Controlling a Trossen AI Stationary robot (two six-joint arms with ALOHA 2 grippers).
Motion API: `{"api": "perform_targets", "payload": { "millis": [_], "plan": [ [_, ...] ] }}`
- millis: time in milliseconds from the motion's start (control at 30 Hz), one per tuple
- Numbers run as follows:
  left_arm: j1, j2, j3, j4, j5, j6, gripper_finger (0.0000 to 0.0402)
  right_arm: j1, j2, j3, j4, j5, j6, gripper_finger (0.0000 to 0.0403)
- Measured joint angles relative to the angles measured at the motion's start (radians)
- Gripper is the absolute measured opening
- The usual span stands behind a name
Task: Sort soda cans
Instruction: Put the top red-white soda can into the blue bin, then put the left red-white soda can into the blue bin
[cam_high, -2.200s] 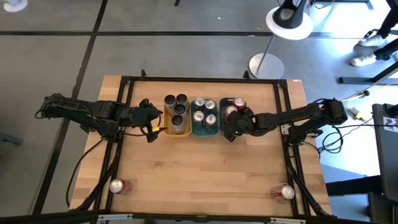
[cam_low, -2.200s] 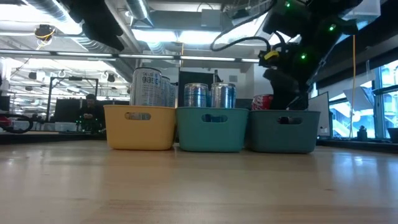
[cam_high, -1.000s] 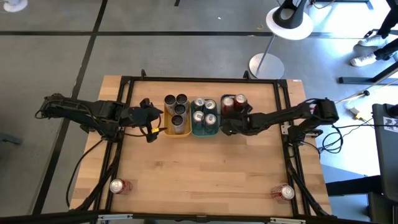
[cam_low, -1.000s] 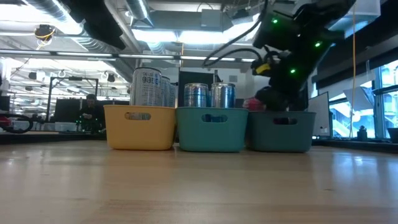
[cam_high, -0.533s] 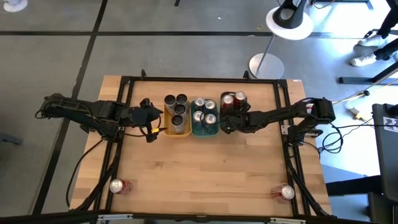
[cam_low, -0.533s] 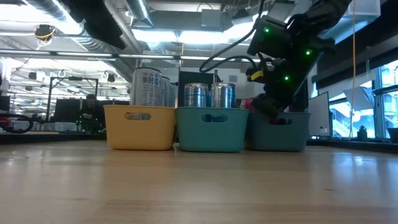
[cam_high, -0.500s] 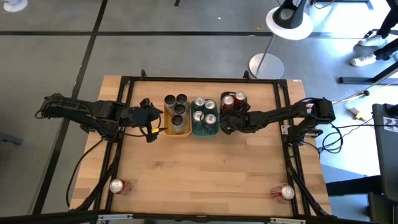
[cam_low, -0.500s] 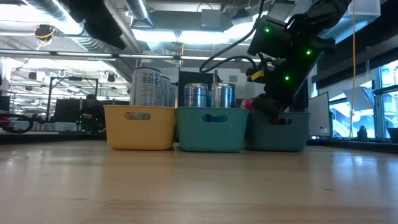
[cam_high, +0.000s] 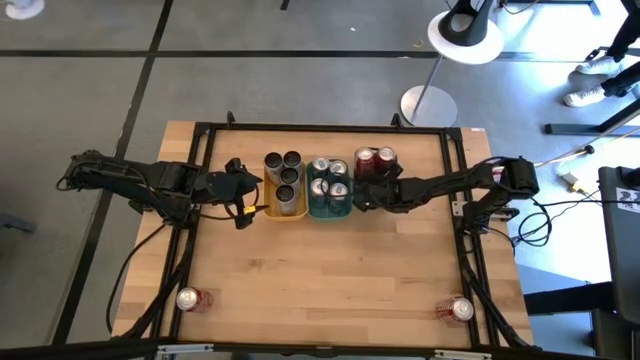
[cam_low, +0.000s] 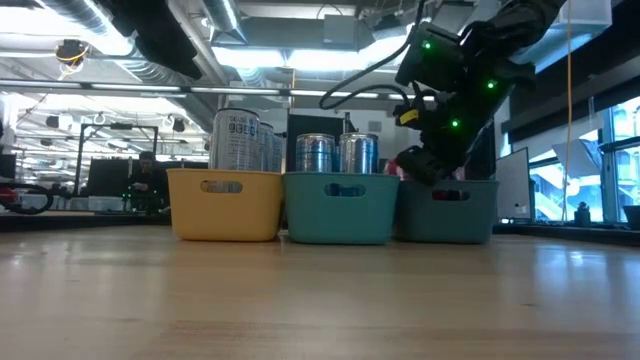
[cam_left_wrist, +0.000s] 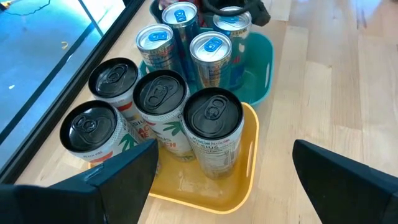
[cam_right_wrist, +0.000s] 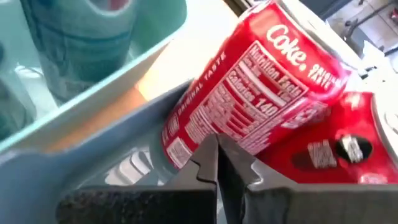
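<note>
Wooden worktop (cam_high: 330, 270) fills the high view, and across it we count three trays in a row near its 12 o'clock edge. At the 9 o'clock end the yellow tray (cam_high: 268, 208) holds four dark-topped cans (cam_left_wrist: 214, 127); the left wrist view shows all four lids, while the low view shows little more than one tall label. The left gripper (cam_high: 243, 187) hovers just beside that tray's 9 o'clock side, jaws spread wide and empty. Next, the teal tray (cam_high: 330, 210) carries four silver-teal cans (cam_high: 329, 181); the low view shows only two of them. Then the grey tray (cam_low: 445, 208) holds two red cans (cam_high: 375, 160). The right gripper (cam_high: 366, 196) sits over it, and its wrist view shows the jaws pressed together, with a red can (cam_right_wrist: 261, 93) leaning tilted just beyond them, something the overhead picture hides. Two more red cans stand upright well apart, one at 7 o'clock (cam_high: 190, 298), one at 5 o'clock (cam_high: 458, 309).
</note>
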Motion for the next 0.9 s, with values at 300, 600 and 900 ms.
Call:
{"api": "perform_targets", "payload": {
  "millis": [300, 600, 900],
  "plan": [
    [0.0, 0.0, 0.0, -0.001, 0.006, 0.003, 0.0359, 0.008, 0.0, 0.006, 0.03, -0.076, -0.053, 0.0003],
    [-0.043, 0.0, 0.0, -0.007, 0.174, -0.005, 0.0359, 0.168, -0.077, 0.206, -0.155, -0.082, -0.024, 0.0003],
    [-0.15, 0.0, 0.0, 0.006, 0.155, -0.088, 0.0359, 0.339, -0.084, 0.294, -0.088, -0.084, -0.008, 0.0003]
  ]
}}
